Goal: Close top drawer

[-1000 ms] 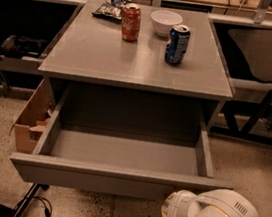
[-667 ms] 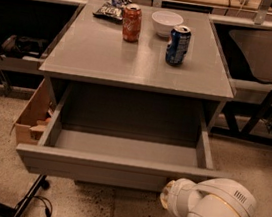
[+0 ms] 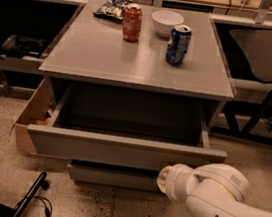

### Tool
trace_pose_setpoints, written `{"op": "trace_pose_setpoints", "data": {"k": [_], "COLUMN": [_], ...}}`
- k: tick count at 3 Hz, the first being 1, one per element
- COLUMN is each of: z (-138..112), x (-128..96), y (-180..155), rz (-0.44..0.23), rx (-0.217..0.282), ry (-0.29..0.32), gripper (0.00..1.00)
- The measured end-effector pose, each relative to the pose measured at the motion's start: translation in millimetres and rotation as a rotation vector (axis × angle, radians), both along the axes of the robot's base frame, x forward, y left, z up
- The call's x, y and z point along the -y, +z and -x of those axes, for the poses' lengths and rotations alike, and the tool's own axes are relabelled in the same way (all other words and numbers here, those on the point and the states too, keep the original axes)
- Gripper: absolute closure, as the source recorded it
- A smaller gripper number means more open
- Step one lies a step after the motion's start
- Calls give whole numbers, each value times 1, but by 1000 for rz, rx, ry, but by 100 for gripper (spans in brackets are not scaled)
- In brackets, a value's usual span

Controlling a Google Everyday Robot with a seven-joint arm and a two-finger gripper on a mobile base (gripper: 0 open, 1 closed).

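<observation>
The top drawer (image 3: 115, 150), a wide grey drawer with a plain front panel, is still partly open. It juts from under the cabinet top (image 3: 132, 62) toward the near side. A second ago it stood much farther out, with the pale floor of its tray in full view. Now the front panel has travelled back toward the cabinet, and only a shadowed strip of the tray shows behind it.

The gripper (image 3: 165, 179) sits at the end of the cream-coloured arm, which enters from the near right. It is against the lower right part of the front panel, and it has moved up and inward with the panel. Whether the gripper is spread or pressed together cannot be told, because its tip faces away.

The push appears to be working, so the closing is under way (though the panel is not yet flush). A narrower lower drawer front (image 3: 111, 177) shows just beneath.

On the cabinet top stand an orange soda can (image 3: 132, 22), a blue can (image 3: 178, 45), a white bowl (image 3: 167, 22) and a crumpled snack bag (image 3: 110, 7). None of them has shifted. A cardboard box (image 3: 31, 116) leans at the cabinet's left side.
</observation>
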State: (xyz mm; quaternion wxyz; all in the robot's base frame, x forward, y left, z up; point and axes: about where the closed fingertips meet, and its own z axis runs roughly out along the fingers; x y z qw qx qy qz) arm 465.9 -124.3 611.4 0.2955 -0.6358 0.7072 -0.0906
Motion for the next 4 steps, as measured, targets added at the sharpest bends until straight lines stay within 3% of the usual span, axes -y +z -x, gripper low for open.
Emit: {"op": "trace_pose_setpoints", "data": {"k": [1, 2, 3, 4], "z": [-44, -59, -98, -103], "x": [-12, -16, -27, -29], "y": [5, 7, 13, 14], "rz": [-16, -19, -20, -20], "rx": [58, 81, 133, 143], "ry": [56, 77, 122, 130], "gripper": [100, 100, 100, 100]}}
